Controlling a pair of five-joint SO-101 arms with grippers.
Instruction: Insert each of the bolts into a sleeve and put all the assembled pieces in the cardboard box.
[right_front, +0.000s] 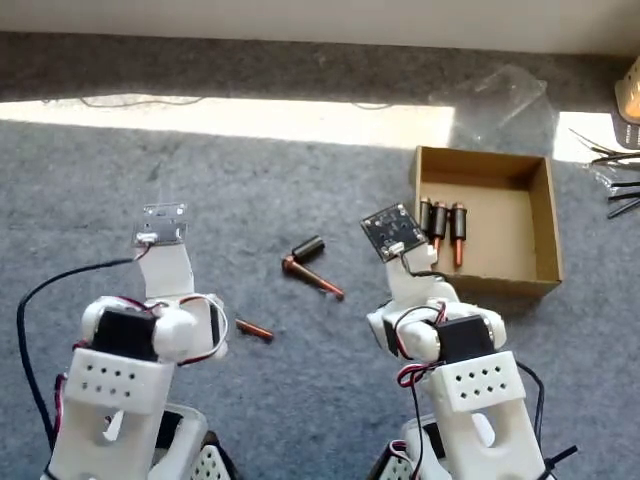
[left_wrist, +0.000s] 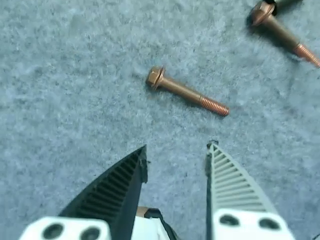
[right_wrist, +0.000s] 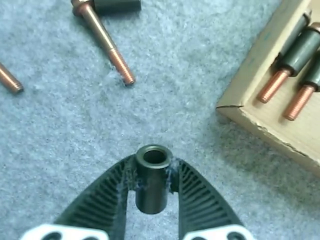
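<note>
The right hand (right_wrist: 152, 165) is pinching a dark sleeve (right_wrist: 151, 186) by its sides, with the open bore facing outward. It holds the sleeve over the grey carpet (right_front: 300, 180), a little short of the cardboard box (right_front: 500, 284). The left hand (left_wrist: 178, 146) is about half open, and a copper bolt (left_wrist: 186, 91) lies flat just ahead of its fingertips, not touching them.

From where I stand, the pickup looks like the risky part. The bolt is round and rests on a soft, fuzzy surface, so if the fingers close off-centre it could roll, skid away or come up crooked. A crooked bolt would likely meet the sleeve's mouth at an angle and jam. It could also push the sleeve out of its pinch, since only the sides are gripped.

A second bolt (right_wrist: 102, 37) lies between the arms with a loose sleeve (right_wrist: 117, 6) right beside its head. A wide swing of either arm could scatter them. Three assembled pieces (right_front: 440, 225) lie in the box near the wall closest to the right arm, and a low approach there might catch the rim.
</note>
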